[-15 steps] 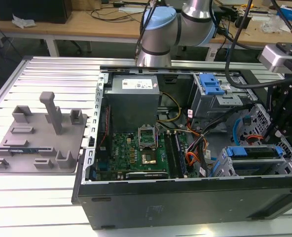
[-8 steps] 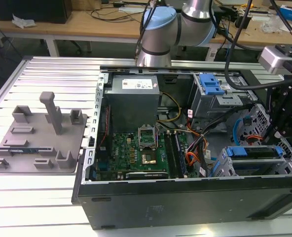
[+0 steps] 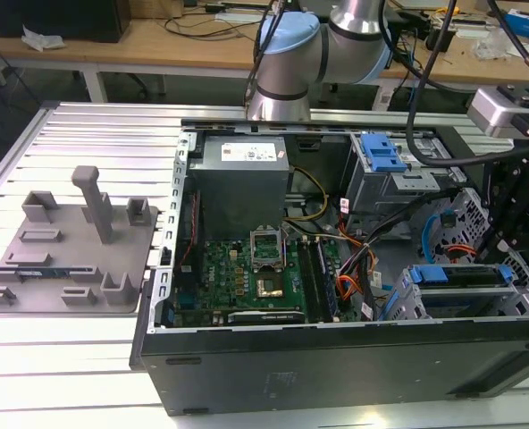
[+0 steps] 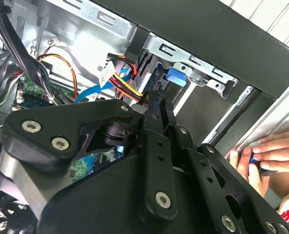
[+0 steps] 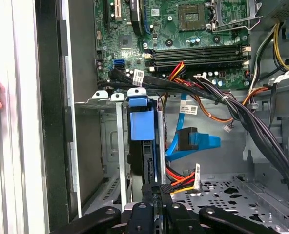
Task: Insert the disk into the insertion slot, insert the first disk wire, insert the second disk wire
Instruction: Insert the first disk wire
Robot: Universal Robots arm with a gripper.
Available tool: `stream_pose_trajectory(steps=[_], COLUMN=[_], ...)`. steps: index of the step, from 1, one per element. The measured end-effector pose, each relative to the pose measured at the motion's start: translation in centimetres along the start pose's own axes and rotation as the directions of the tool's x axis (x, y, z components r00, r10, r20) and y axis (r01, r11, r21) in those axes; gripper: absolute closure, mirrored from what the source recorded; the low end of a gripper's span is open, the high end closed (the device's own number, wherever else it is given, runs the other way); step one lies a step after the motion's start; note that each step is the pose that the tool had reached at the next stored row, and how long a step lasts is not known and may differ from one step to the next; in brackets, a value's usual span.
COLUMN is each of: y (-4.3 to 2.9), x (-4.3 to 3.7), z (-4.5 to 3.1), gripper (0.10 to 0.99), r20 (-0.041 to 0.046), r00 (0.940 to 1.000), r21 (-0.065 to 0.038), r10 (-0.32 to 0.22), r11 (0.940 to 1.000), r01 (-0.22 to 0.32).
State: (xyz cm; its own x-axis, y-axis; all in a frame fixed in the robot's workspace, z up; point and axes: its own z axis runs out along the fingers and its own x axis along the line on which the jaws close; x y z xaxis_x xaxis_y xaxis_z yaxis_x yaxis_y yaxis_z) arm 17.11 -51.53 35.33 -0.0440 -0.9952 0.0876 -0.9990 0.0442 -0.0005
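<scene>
Currently an open desktop computer case (image 3: 336, 366) is lying on its side on a ribbed aluminium table (image 3: 68, 375), and the robot arm (image 3: 291, 54) is reaching over it from the far side. A green motherboard (image 3: 247, 268) is showing in the middle of the case. A grey fixture plate (image 3: 68, 241) is resting on the table towards the exterior view's left, well apart from the work.

The disk (image 5: 140, 122), seen edge-on with its bright blue carrier, is sitting inside the insertion slot (image 5: 110, 146). This slot is a bay of the perforated grey metal cage in a corner of the case.

The gripper (image 5: 157, 190) is poised at the exposed end of the disk. Its two black fingers (image 5: 152, 200) are drawn close together with hardly any gap. They are apparently pinching the black plug of the red-and-yellow disk wire (image 5: 181, 180), whose leads are trailing away just beside the cage. In the second wrist view the fingertips are meeting near the same coloured leads.

The blue disk wire (image 5: 191, 141), a flat ribbon with a black plug, is hanging loose beside the cage, not touching the disk.

A person's hand (image 4: 271, 151) is resting on the table at the case's outer edge.
</scene>
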Motion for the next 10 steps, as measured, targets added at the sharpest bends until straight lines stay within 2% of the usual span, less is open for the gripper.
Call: stream_pose_trajectory(steps=[10], y=[0.13], x=[0.0], z=[0.15], gripper=[0.918], r20=[0.0001], r00=[1.0], r21=[0.0], r10=[0.0], r11=[1.0], r01=[0.0])
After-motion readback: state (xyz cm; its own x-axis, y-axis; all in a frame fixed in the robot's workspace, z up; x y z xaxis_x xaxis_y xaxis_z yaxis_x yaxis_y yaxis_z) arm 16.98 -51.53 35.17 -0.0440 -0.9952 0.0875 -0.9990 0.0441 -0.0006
